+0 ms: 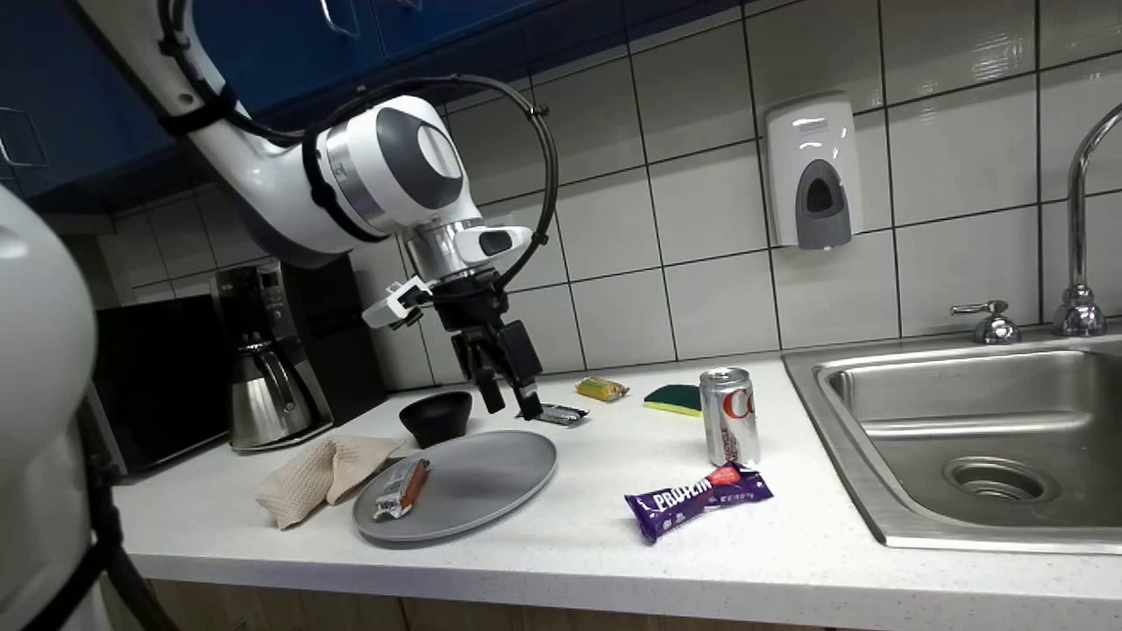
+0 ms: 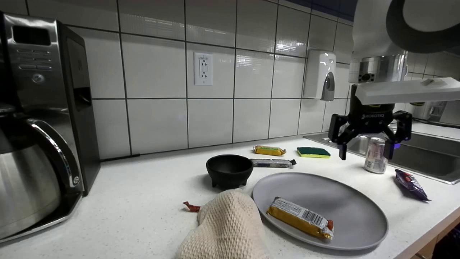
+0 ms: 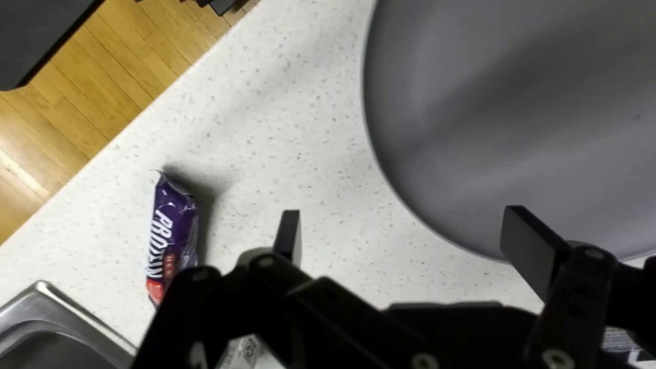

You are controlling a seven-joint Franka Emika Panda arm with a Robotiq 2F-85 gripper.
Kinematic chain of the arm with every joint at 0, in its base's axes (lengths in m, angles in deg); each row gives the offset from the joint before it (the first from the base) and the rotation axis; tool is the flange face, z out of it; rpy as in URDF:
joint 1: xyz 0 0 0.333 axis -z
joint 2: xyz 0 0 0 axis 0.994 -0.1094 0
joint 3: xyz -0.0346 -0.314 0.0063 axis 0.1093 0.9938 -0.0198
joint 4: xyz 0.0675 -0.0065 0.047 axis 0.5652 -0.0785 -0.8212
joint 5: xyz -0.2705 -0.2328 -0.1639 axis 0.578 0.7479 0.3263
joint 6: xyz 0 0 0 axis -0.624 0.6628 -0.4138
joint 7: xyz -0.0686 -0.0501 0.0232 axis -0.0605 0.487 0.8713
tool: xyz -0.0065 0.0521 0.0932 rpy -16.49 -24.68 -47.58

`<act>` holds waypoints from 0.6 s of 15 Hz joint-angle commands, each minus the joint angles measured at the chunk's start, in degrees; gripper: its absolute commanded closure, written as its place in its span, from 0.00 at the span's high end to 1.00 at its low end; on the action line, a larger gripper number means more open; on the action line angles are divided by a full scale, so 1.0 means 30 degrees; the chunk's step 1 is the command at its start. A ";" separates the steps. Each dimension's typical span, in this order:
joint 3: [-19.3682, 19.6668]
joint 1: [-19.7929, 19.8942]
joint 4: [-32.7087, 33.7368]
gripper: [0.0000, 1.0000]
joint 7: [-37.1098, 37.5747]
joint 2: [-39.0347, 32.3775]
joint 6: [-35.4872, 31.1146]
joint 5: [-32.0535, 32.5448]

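1. My gripper (image 2: pixel 366 151) hangs fingers-down above the counter (image 3: pixel 287 128), jaws spread wide, nothing between them. Nearest below is the grey plate (image 3: pixel 476 102).
2. In the wrist view, with the gap between the fingertips as clock centre, the plate lies at two o'clock and the purple protein bar (image 3: pixel 171 230) at nine. One fingertip overlaps the plate's rim there; the other shows against the counter between plate and bar.
3. With the plate as centre in an exterior view, a silver-and-orange wrapped bar (image 1: pixel 403 492) rests on it at nine o'clock. Beyond, the black footed bowl (image 1: pixel 436 425) stands near twelve, the scouring sponge (image 1: pixel 673 397) lies at two, the silver soda can (image 1: pixel 727 421) stands upright between two and three, and a beige dishcloth (image 1: pixel 323 480) lies at nine.
4. I judge that the plate's low rim helps keep the wrapped bar aboard, and that the bowl's stubby feet steady its round body. The dishcloth humps, perhaps over something; a red wrapper end (image 2: pixel 191 207) shows at its edge, the rest hidden.
5. The plate is smooth, matte and round; the dishcloth, coarse waffle weave; the wrappers, thin crinkled film; the sponge, a green-and-yellow slab; the can, a metal cylinder; the counter, white with grey flecks.
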 commanded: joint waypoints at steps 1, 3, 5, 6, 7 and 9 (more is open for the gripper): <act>0.0101 0.1418 -0.0823 1.00 0.0926 0.1261 0.0507 0.1126; 0.0469 0.2092 -0.0891 1.00 0.0667 0.1230 0.0430 0.1407; 0.0862 0.2708 -0.0869 1.00 0.0410 0.1090 0.0474 0.1746; 0.0999 0.2988 -0.0824 1.00 0.0414 0.1001 0.0520 0.2044; 0.1162 0.3236 -0.0782 1.00 0.0377 0.0888 0.0512 0.2313; 0.1506 0.3679 -0.0718 1.00 0.0212 0.0678 0.0359 0.2760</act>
